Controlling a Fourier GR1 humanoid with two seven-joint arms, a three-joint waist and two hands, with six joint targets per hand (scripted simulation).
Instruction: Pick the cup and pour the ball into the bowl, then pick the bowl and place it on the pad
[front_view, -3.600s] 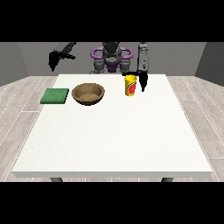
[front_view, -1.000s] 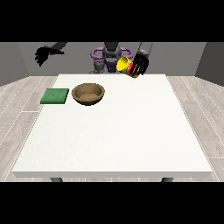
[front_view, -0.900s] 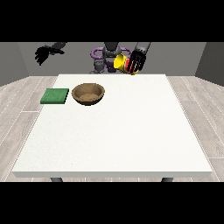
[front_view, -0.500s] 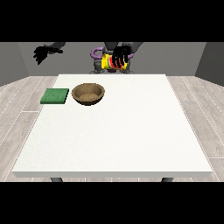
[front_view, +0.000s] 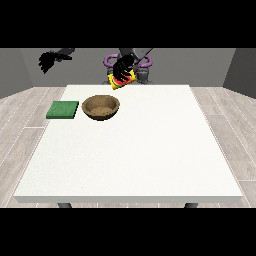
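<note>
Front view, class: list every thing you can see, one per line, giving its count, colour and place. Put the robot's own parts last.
Table: one, white, fills the middle of the view.
Bowl: one, brown, on the table towards its far left.
Pad: one, green, flat on the table just left of the bowl, apart from it.
Cup: one, yellow with red, held tilted in the air above the table's far edge, behind the bowl.
Ball: not visible.
Hand at the view's right: one, black, curled round the cup.
Hand at the view's left: one, black, raised beyond the table's far left corner, holding nothing.
</note>
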